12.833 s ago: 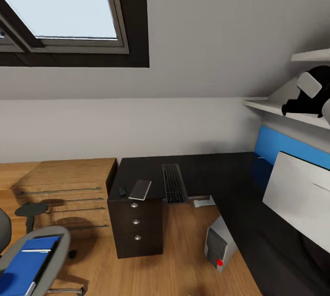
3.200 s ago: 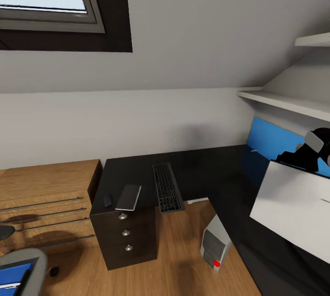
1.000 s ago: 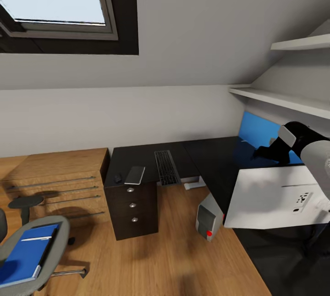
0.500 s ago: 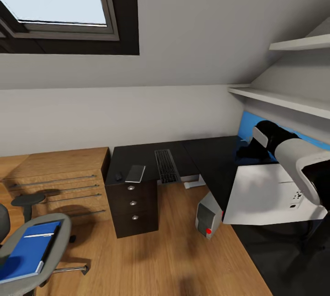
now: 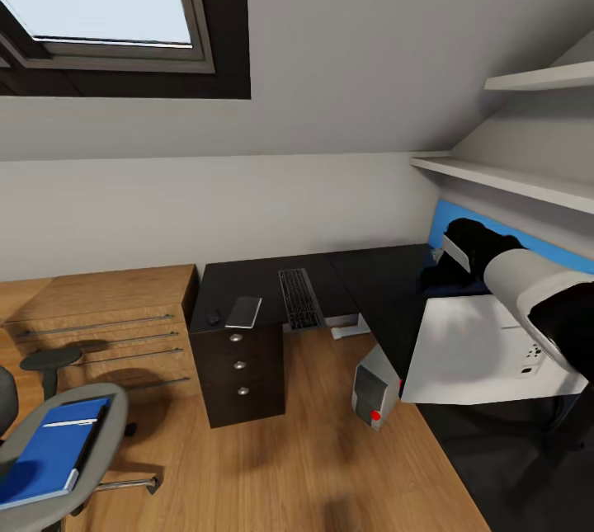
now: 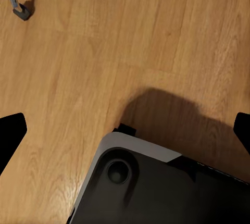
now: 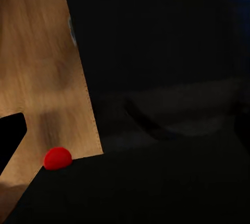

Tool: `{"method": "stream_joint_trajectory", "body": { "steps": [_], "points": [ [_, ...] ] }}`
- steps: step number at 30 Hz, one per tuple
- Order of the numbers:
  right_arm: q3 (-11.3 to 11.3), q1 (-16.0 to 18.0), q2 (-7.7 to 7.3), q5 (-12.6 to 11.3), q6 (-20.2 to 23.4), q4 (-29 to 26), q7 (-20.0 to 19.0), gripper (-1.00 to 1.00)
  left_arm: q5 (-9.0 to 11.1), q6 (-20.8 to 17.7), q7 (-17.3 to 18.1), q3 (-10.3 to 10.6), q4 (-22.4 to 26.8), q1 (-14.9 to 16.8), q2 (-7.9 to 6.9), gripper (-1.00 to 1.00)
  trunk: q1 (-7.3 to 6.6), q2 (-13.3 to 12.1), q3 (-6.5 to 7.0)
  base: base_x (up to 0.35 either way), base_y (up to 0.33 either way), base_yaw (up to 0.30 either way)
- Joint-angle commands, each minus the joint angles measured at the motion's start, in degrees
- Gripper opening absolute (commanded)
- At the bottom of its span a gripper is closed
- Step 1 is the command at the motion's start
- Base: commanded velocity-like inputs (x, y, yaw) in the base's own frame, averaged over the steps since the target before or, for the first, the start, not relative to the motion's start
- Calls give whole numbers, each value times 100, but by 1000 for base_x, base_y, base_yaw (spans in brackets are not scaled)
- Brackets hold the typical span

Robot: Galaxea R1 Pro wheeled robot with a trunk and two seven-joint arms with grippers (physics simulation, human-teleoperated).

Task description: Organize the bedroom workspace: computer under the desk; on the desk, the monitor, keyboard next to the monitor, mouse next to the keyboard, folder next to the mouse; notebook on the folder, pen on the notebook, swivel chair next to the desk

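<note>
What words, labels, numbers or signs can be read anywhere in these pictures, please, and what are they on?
None can be read.
White back of the monitor: small dark marks near one end, too small to read.
Computer: a red dot on its front, no text.
Keyboard: keys too small to show any legends.
Folder: plain blue, no label visible.

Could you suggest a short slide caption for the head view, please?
Right arm reaches over the white-backed monitor on the glossy black desk; grey swivel chair holds the bright blue folder.
</note>
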State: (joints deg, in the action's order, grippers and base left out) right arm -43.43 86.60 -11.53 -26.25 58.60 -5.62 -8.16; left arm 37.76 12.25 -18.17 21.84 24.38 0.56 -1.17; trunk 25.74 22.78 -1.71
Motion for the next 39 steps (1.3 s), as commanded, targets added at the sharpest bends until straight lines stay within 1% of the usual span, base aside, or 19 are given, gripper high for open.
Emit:
{"method": "stream_joint_trajectory", "body": {
  "steps": [1, 3, 4, 6, 7, 9, 14, 22, 31, 37, 39],
  "points": [
    [-208, 6, -5, 6, 20, -9, -212, 100, 47, 23, -38, 49, 6, 5, -6, 100, 4, 14, -14, 0, 0, 0],
    [-477, 6, -6, 6, 20, -9, -514, 100, 47, 23, -38, 49, 6, 5, -6, 100, 4, 14, -14, 0, 0, 0],
    [-710, 6, -6, 6, 20, -9, -793, 100, 47, 23, -38, 51, 6, 5, -6, 100, 4, 14, -14, 0, 0, 0],
    [-899, 6, -7, 6, 20, -9, -1034, 100, 47, 23, -38, 50, 6, 5, -6, 100, 4, 14, -14, 0, 0, 0],
    [-1045, 6, -7, 6, 20, -9, -1220, 100, 50, 23, -38, 51, 6, 5, -6, 100, 4, 14, -14, 0, 0, 0],
    [-1180, 6, -9, 6, 20, -9, -1389, 100, 53, 23, -42, 54, 6, 5, -6, 100, 4, 14, -14, 0, 0, 0],
    [-1301, 6, -15, 6, 20, -2, -1536, 100, 55, 23, -45, 52, 6, 5, -6, 100, 4, 14, -14, 0, 0, 0],
    [-1324, 6, -18, 6, 20, 15, -1565, 100, 56, 23, -46, 55, 6, 5, -6, 100, 4, 14, -14, -14, 0, 0],
    [-1363, 6, -25, 15, 20, 40, -1566, 100, 56, 23, -46, 55, 6, 5, -6, 100, 4, 14, -14, -192, 0, 0],
    [-1375, -1, -19, 17, 20, 43, -1566, 100, 56, 23, -46, 53, 6, 5, -6, 100, 4, 14, -14, -267, 0, 0],
    [-1377, -2, -17, 52, 20, 38, -1566, 100, 56, 23, -46, 52, 6, 5, -6, 100, 4, 14, -14, -216, 0, 0]
  ]
}}
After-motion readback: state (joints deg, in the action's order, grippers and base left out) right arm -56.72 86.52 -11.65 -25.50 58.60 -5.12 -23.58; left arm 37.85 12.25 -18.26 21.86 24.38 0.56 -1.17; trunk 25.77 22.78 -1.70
